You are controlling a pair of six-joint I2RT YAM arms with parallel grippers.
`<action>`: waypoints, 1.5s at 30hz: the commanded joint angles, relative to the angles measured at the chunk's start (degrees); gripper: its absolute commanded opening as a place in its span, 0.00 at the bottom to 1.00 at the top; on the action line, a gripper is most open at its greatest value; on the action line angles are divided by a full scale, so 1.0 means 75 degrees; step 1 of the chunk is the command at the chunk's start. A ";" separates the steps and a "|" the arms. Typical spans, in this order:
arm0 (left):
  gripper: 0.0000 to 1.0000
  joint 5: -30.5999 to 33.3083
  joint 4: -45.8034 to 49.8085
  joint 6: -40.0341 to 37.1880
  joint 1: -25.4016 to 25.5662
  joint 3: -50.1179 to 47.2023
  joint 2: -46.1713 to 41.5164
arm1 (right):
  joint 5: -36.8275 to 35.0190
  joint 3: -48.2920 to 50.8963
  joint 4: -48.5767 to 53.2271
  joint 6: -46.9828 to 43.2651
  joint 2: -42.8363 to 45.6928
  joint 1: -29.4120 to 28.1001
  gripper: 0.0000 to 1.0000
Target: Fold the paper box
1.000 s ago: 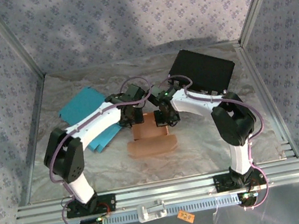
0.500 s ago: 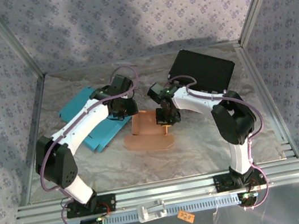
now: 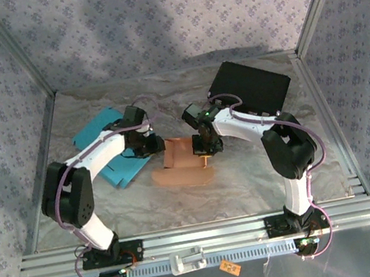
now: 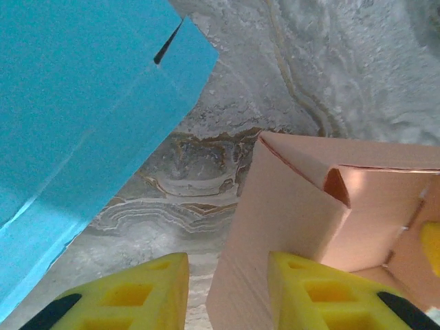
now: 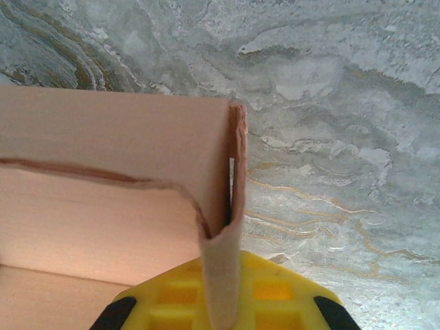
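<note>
Flanking paper box [image 3: 182,162]: teal sheet [image 3: 99,135], perhaps black tray [image 3: 251,88].

Bare desk [image 3: 249,184] is lying open across the lower middle of the frame. The paper box [image 3: 182,166] is blocking the centre, the left tool [image 3: 154,146] and right tool [image 3: 205,153] crowding its upper corners. A blue sheet [image 3: 99,135] is covering the left, a black panel [image 3: 251,88] the upper right.
</note>
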State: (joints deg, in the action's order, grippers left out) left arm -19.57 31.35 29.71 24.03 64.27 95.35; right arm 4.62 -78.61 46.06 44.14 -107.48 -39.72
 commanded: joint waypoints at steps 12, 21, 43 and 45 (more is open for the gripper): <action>0.30 -0.4219 -0.1525 -0.0212 -0.1058 -0.0856 -0.0130 | 0.1057 0.0527 -0.0348 -0.1145 0.0104 0.0555 0.00; 0.29 -0.4454 -0.2212 0.0175 -0.1041 -0.1175 0.0054 | 0.1383 0.0569 -0.0431 -0.1393 0.0016 0.0644 0.00; 0.21 -0.3592 -0.1473 -0.0415 -0.0551 -0.1214 0.0591 | 0.1366 0.0590 -0.0457 -0.1285 0.0022 0.0640 0.00; 0.21 -0.3426 -0.1382 -0.0504 -0.0474 -0.1217 0.0611 | 0.1371 0.0620 -0.0476 -0.1277 0.0013 0.0633 0.00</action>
State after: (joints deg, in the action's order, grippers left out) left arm -47.00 17.30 28.62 19.20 54.78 98.87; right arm 13.78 -73.73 43.55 34.85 -107.46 -35.11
